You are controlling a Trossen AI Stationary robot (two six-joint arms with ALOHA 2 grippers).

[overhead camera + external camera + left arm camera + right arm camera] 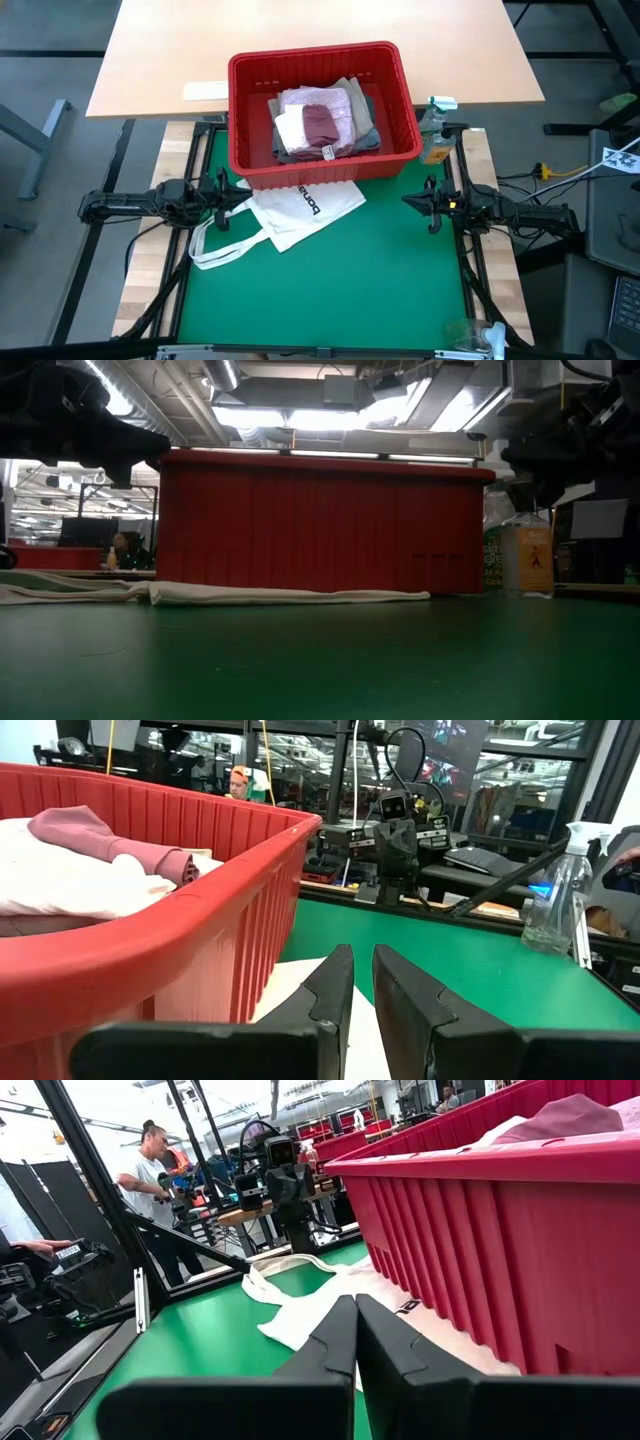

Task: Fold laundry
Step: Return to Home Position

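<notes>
**A:** Since the folded laundry lies stacked inside the red basket, which step is this?

**B:** Homing, I judge. Left gripper and right gripper sit well above the bench, either side of the basket. Fingers pressed together, holding nothing.

**A:** Next move?

**B:** Probably little. Settle both arms at rest, clear of the tote bag.
</notes>
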